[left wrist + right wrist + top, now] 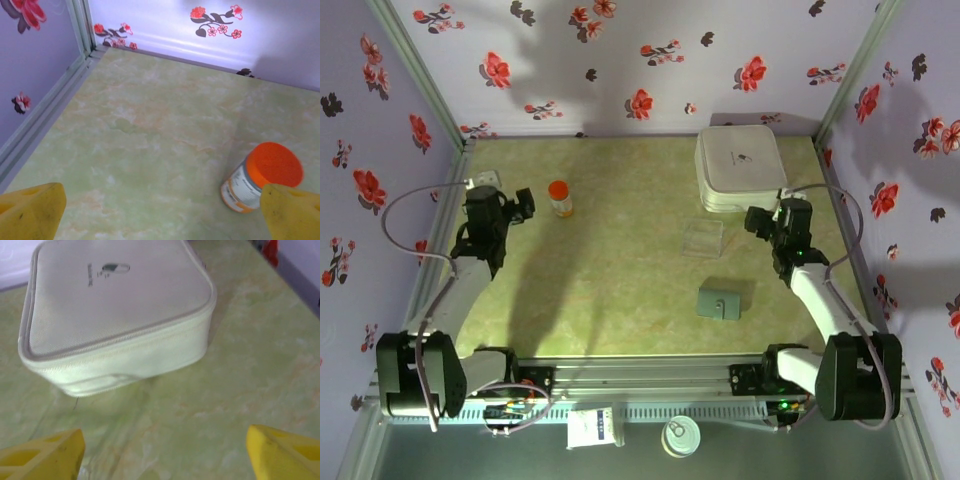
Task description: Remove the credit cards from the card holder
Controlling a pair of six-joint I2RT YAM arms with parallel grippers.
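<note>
Left gripper: my left gripper (526,204) hangs over the left side of the table, its yellow fingertips (33,212) spread wide with only tabletop between them
Right gripper: my right gripper (162,455) also stands wide and holds nothing; it faces the white zip case (115,315)
Card holder: the grey card holder (720,302) lies flat near the front, right of centre, well apart from both grippers
Open room: there is free surface all round the card holder and across the middle between my arms
Edges: the zip case sits in the back right corner, close to the wall; a clear plastic rectangle (703,240) lies between it and the card holder, touching neither; an orange-capped bottle (560,197) stands just beside my left gripper
Surface: pale green marbled tabletop (620,280), flat and matte
Room: lilac walls (650,60) with red and dark flowers close in three sides, with metal posts at the back corners and an aluminium rail (650,375) along the near edge
</note>
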